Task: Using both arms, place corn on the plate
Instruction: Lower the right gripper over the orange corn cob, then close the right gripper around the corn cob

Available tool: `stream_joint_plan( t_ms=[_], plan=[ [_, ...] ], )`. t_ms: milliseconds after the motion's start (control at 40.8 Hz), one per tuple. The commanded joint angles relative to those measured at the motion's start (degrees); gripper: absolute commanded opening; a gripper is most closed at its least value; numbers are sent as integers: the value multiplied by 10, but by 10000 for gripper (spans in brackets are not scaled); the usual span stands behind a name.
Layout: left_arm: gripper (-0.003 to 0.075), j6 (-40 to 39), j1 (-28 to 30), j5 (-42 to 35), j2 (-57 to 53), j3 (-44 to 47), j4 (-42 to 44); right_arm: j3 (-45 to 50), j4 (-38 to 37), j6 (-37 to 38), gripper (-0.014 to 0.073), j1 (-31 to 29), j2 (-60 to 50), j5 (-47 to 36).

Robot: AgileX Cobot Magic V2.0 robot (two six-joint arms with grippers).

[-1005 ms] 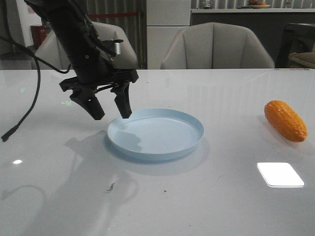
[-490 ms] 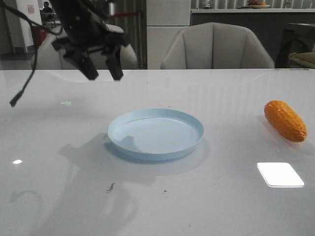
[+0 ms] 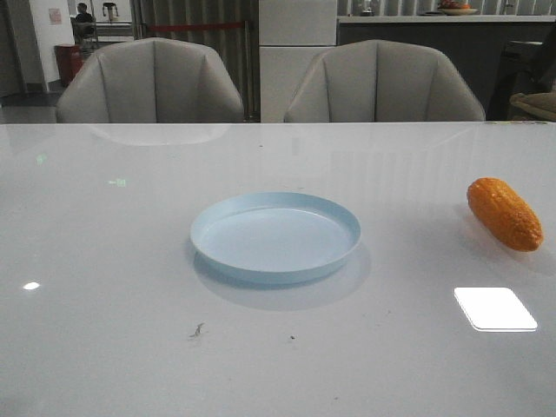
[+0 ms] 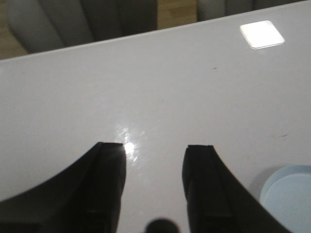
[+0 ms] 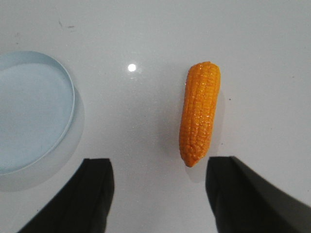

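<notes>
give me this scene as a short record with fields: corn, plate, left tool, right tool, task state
corn: corn lying on the table, right of the plate, apart from it
plate: plate near table centre, nothing on it
left tool: left tool open, holding nothing, above bare table beside the plate
right tool: right tool open, away from the corn, not touching
task state: corn not yet grasped

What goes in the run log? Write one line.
corn: on table, ungrasped | plate: empty | left pincer: open | right pincer: open, away from corn
</notes>
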Motion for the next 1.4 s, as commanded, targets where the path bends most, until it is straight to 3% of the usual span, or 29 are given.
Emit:
stream_joint_plan(
  t_ms=[0,196,343,490,735,1373],
  plan=[
    [326,-1,23,-124,-107,123,-3,-23,-1,-3,519,-5,3,-43],
    [326,-1,40,-254,-287,341,-6,-71,-4,-3,519,-5,68,-9],
    [326,-1,40,-271,-412,439,-6,-159,-33,7,521,-5,133,36],
    [326,-1,40,-271,-517,495,-6,-267,-108,54,521,-5,210,107],
    [326,-1,40,-256,-575,509,-6,-350,-132,73,521,-5,304,150],
    [326,-1,40,-252,-574,509,-6,-353,-116,74,521,-5,419,157]
  ],
)
